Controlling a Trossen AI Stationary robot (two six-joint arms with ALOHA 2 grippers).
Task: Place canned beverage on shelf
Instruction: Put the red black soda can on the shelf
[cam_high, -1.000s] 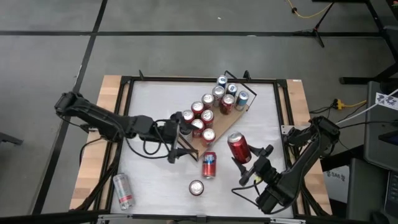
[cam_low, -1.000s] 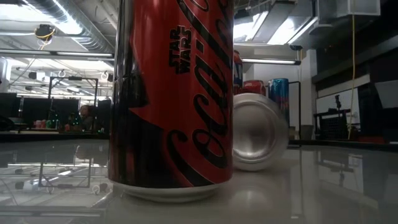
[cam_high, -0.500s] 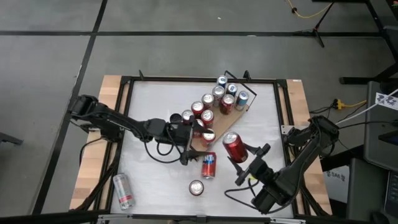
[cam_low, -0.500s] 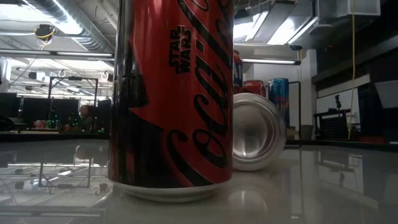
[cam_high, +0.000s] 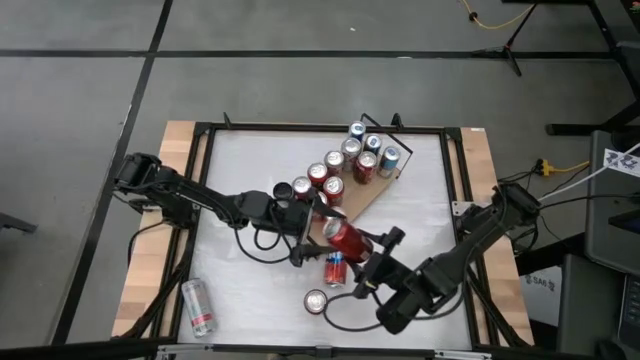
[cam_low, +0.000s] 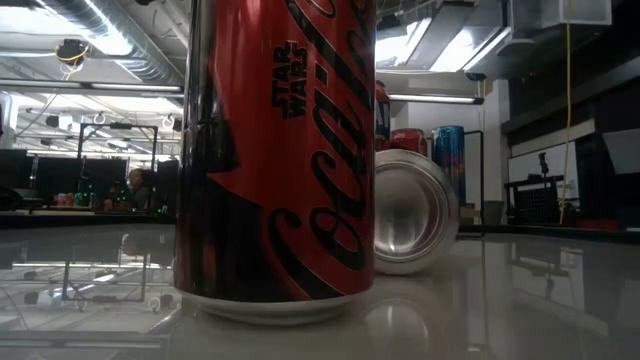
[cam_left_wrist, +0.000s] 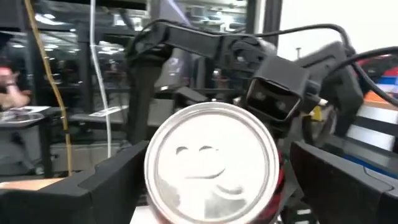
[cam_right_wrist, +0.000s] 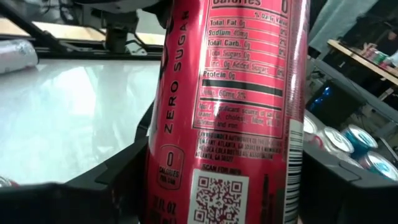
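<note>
High view shows the right gripper (cam_high: 362, 256) clamped on a red aluminium drink can (cam_high: 345, 236), lying tilted with its end toward the spread-fingered left gripper (cam_high: 305, 232), just off the light-wood shelf board's (cam_high: 366, 196) near end.

Red can (cam_high: 347, 238), Zero Sugar label, tilted on its side above the near end of the shelf (cam_high: 362, 196), held in the right claw (cam_high: 372, 262); its silver end faces the left claw (cam_high: 305, 232), whose fingers stand spread on either side of it. Label side shows in the right wrist view (cam_right_wrist: 230, 112), round silver top in the left wrist view (cam_left_wrist: 211, 163).

Shelf: light-wood board, black wire rails, lying diagonally across the middle of the desk (cam_high: 240, 160). Upright cans, red and blue, crowd its far and middle parts; near end bare.
</note>
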